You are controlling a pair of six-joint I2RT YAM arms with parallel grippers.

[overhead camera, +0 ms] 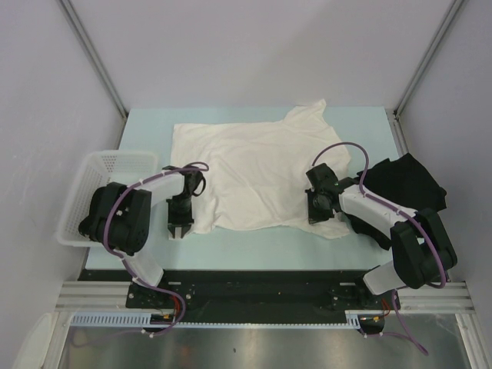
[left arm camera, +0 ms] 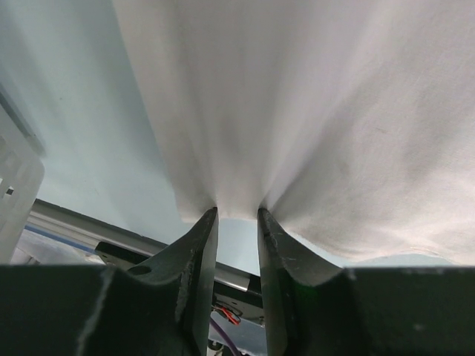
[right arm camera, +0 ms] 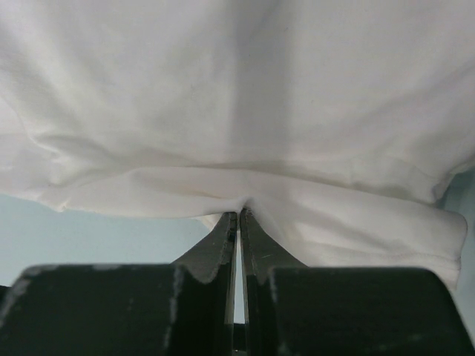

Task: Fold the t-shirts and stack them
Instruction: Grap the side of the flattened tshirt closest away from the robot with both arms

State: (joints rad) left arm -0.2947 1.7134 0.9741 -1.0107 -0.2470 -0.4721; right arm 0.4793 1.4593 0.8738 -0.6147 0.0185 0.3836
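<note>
Pinching cream t-shirt [right arm camera: 237, 111] hem, right claw [right arm camera: 239, 216] clamped; left claw [left arm camera: 237, 213] narrowly parted, tips touching cloth edge.

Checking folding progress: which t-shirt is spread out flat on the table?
The white shirt, laid open across the middle. The only other one, the black shirt, lies crumpled in a heap on the right.

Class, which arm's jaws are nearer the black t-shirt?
Right. The right arm grips the white t-shirt just left of the black t-shirt; the left arm is across the table, beside the basket.
</note>
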